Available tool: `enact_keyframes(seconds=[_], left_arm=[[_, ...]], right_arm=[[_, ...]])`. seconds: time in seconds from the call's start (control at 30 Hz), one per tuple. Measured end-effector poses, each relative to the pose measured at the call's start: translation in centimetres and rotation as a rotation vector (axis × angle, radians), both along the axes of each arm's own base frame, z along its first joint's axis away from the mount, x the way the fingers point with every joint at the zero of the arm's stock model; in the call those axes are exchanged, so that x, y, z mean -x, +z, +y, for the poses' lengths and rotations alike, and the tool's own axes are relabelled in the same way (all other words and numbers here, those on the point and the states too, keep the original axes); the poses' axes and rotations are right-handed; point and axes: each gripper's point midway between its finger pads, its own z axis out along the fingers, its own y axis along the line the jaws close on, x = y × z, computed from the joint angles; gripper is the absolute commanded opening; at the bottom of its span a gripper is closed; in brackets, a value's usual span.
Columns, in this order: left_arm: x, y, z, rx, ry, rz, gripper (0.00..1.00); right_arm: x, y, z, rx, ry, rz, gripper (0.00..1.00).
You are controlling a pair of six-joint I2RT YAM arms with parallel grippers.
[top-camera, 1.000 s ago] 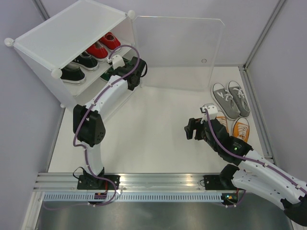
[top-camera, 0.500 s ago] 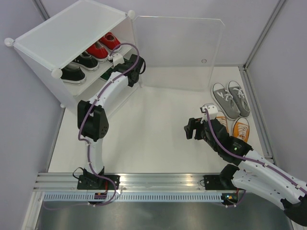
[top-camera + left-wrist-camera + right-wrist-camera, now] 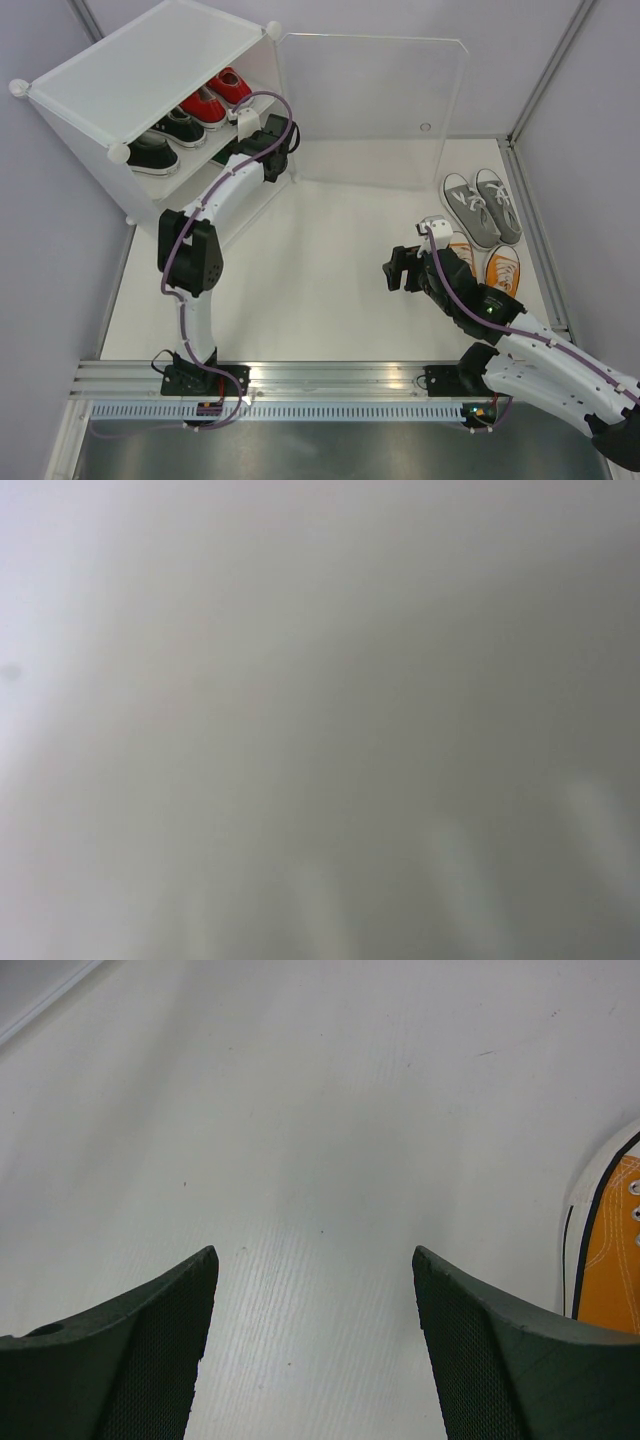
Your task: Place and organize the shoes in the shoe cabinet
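Note:
The shoe cabinet (image 3: 150,62) stands at the far left with its clear door (image 3: 372,110) swung open. A red pair (image 3: 216,96) and a black pair (image 3: 166,135) of shoes sit on its upper shelf. My left gripper (image 3: 260,145) reaches into the cabinet's front opening below that shelf. Its fingers are hidden there, and the left wrist view is only a grey blur. A grey pair (image 3: 482,207) and an orange pair (image 3: 503,268) lie on the table at the right. My right gripper (image 3: 399,270) (image 3: 312,1260) hangs open and empty just left of an orange shoe (image 3: 612,1260).
The white table (image 3: 330,270) is walled by grey panels on the left, back and right. An aluminium rail (image 3: 320,380) with both arm bases runs along the near edge. The open door panel stands upright behind the table's middle.
My left arm has pushed its wrist a little farther into the cabinet opening, and its elbow has shifted. The right arm has stayed still.

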Motion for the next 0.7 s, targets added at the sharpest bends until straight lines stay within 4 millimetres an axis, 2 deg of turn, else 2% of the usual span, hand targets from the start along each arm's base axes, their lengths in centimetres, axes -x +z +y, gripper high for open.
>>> enact_keyframes(seconds=[0.03, 0.1, 0.13, 0.23, 0.4, 0.47, 0.5, 0.6, 0.67, 0.7], left_arm=[[0.0, 0.0, 0.0, 0.002, -0.001, -0.003, 0.72], [-0.1, -0.1, -0.2, 0.009, -0.007, -0.005, 0.79], [-0.3, 0.0, -0.4, 0.024, -0.018, -0.01, 0.87], [-1.2, -0.1, -1.5, 0.069, -0.058, -0.036, 0.98], [-0.9, -0.2, -2.1, 0.101, -0.083, -0.047, 1.0], [-0.4, -0.1, -2.3, 0.11, -0.095, -0.042, 0.93], [-0.2, -0.1, -2.3, 0.114, -0.1, -0.039, 0.83], [0.4, -0.4, -2.3, 0.114, -0.102, -0.031, 0.61], [0.5, -0.3, -2.3, 0.113, -0.104, -0.033, 0.56], [0.5, -0.3, -2.3, 0.113, -0.105, -0.035, 0.51]], right_arm=[[0.0, 0.0, 0.0, 0.0, 0.0, 0.0, 0.82], [0.0, 0.0, 0.0, 0.0, 0.0, 0.0, 0.82], [0.0, 0.0, 0.0, 0.0, 0.0, 0.0, 0.82], [0.0, 0.0, 0.0, 0.001, 0.001, 0.0, 0.82], [0.0, 0.0, 0.0, 0.001, 0.0, 0.001, 0.82], [0.0, 0.0, 0.0, 0.001, 0.0, 0.001, 0.82], [0.0, 0.0, 0.0, 0.0, 0.001, 0.001, 0.82], [0.0, 0.0, 0.0, -0.001, 0.002, 0.001, 0.82], [0.0, 0.1, 0.0, -0.004, 0.002, -0.002, 0.82], [0.1, 0.2, 0.0, -0.006, 0.002, -0.004, 0.82]])
